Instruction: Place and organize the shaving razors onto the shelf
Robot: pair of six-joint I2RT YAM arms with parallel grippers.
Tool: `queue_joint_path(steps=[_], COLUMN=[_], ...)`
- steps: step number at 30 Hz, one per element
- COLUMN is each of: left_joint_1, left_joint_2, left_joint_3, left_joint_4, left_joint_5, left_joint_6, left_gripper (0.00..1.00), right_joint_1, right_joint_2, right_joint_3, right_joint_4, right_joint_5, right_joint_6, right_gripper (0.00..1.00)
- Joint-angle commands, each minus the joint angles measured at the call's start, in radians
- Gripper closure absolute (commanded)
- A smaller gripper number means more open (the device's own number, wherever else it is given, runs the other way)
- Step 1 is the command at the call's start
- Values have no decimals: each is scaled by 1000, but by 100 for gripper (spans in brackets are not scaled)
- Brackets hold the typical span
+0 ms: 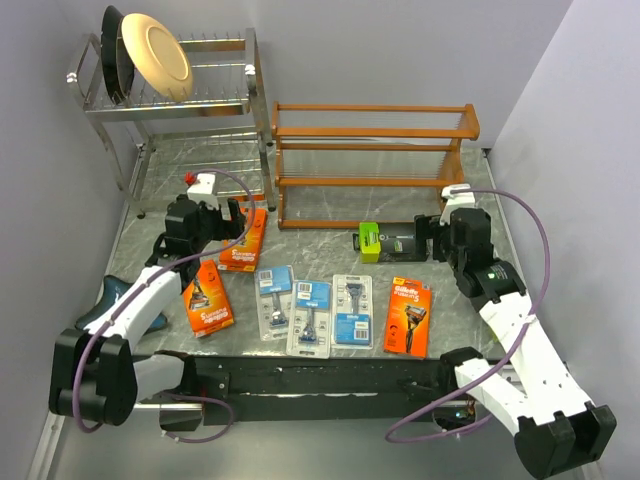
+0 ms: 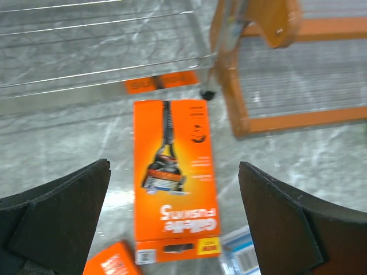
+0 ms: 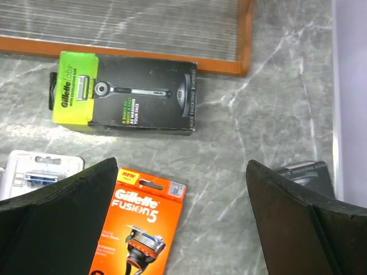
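Observation:
Three orange razor packs lie on the table: one by the shelf's left end, one at the left, one at the right. Three blue-and-clear blister cards lie in a row between them. A lime-green-and-black box lies before the wooden shelf. My left gripper is open and empty above the orange pack. My right gripper is open and empty, just right of the green box. A dark box edge shows by the right finger.
A chrome dish rack with plates stands back left, its lower tier close to the left gripper. A blue star-shaped dish sits by the left arm. Walls close in on both sides.

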State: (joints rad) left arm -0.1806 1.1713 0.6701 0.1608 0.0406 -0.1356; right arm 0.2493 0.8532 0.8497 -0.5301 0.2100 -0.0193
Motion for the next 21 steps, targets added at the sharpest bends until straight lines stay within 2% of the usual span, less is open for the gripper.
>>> queue_joint_path(steps=[1, 2, 6, 12, 17, 21], left_joint_1=[-40, -48, -56, -57, -57, -62], left_joint_2=[-27, -16, 10, 22, 60, 116], left_joint_3=[68, 84, 180, 212, 221, 235], left_joint_4=[17, -15, -107, -44, 51, 54], left_joint_5=[24, 18, 135, 163, 148, 87], left_joint_6=[-88, -88, -33, -71, -215, -329], left_gripper=[1, 1, 1, 0, 6, 12], right_joint_1=[-11, -24, -105, -242, -321, -335], right_joint_2=[15, 23, 105, 277, 333, 366], right_joint_3=[97, 112, 199, 308, 344, 315], right_joint_4=[27, 25, 65, 151, 232, 335], right_joint_5=[11, -26, -38, -70, -119, -127], right_joint_6=[-30, -45, -12, 90, 90, 82], right_gripper=[0, 0, 0, 0, 0, 0])
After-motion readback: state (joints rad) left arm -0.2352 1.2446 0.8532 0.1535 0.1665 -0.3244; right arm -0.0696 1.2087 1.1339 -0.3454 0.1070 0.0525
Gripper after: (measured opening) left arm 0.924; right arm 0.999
